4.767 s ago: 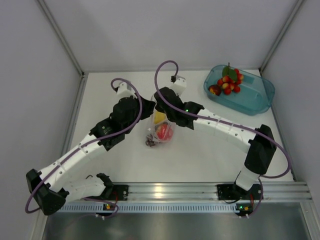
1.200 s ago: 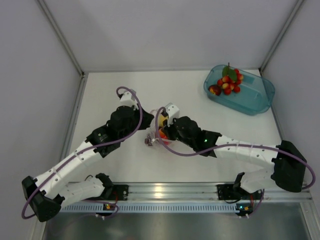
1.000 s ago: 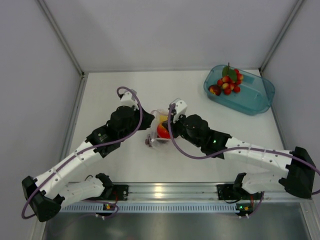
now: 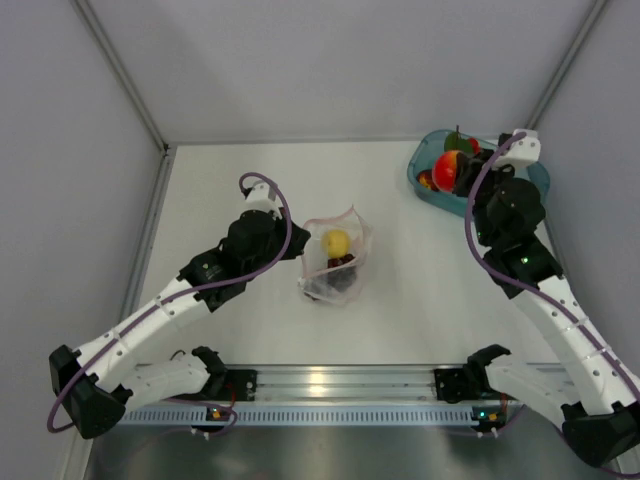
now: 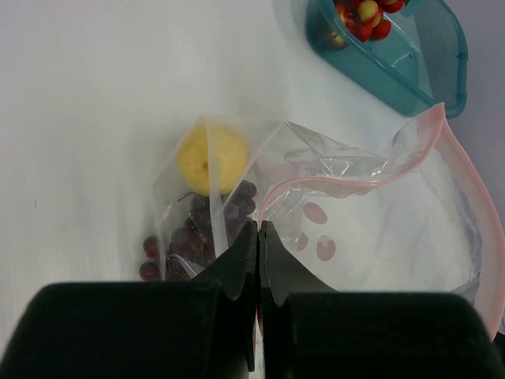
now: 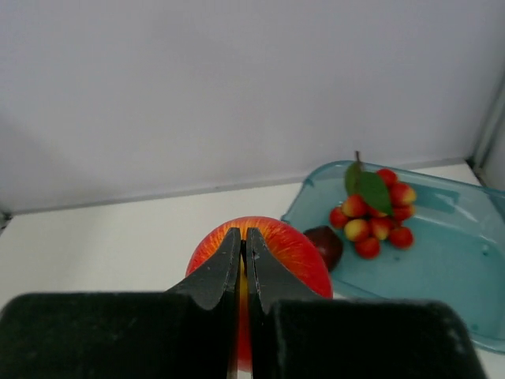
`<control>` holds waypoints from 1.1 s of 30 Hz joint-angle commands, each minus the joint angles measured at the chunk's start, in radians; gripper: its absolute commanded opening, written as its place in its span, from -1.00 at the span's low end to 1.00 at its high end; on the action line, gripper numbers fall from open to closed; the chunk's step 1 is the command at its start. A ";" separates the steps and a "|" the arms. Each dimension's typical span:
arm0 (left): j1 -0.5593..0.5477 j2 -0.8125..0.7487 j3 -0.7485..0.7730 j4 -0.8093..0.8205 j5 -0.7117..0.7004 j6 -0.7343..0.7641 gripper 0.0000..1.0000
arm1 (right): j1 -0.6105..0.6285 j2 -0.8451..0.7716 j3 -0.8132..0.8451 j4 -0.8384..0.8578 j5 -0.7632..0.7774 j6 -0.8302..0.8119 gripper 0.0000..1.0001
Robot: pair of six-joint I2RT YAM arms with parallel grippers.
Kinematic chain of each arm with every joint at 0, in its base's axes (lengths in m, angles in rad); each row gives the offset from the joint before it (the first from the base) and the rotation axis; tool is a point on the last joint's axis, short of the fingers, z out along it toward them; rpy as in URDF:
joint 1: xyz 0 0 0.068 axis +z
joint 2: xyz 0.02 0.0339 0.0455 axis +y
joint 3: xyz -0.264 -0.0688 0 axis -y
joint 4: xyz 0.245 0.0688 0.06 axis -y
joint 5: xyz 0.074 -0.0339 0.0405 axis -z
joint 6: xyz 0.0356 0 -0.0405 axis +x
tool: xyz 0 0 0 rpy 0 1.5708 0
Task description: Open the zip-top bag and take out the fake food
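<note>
The clear zip-top bag (image 4: 335,262) with a pink zip strip (image 5: 473,205) lies open mid-table. It holds a yellow lemon (image 4: 337,242) and a dark purple grape bunch (image 4: 341,267); both also show in the left wrist view, lemon (image 5: 211,158) and grapes (image 5: 197,237). My left gripper (image 5: 259,227) is shut on the bag's edge at its left side (image 4: 298,240). My right gripper (image 6: 243,234) is shut on the red apple (image 6: 296,251) by its stem and holds it above the teal tub's left end (image 4: 447,172). Small red berries (image 6: 375,217) with green leaves lie in the tub.
The teal translucent tub (image 4: 535,195) stands at the back right near the wall (image 4: 590,90); a small dark fruit (image 6: 325,245) lies in it beside the berries. A metal rail (image 4: 340,385) runs along the near edge. Grey walls close in the table on three sides.
My right arm has swung from the bag to the back right, carrying the red apple out of the bag to above the tub. The left gripper stays on the bag's edge.
</note>
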 commanded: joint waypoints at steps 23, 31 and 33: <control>-0.002 -0.102 -0.013 -0.013 0.065 0.054 -1.00 | -0.673 0.733 0.110 0.331 -0.005 0.079 -1.00; -0.002 -0.139 -0.016 -0.038 0.096 0.065 -1.00 | -0.724 0.881 0.127 0.437 -0.138 0.088 -0.95; -0.002 -0.142 -0.027 -0.040 0.097 0.062 -1.00 | -0.728 0.889 0.127 0.450 -0.143 0.097 -0.88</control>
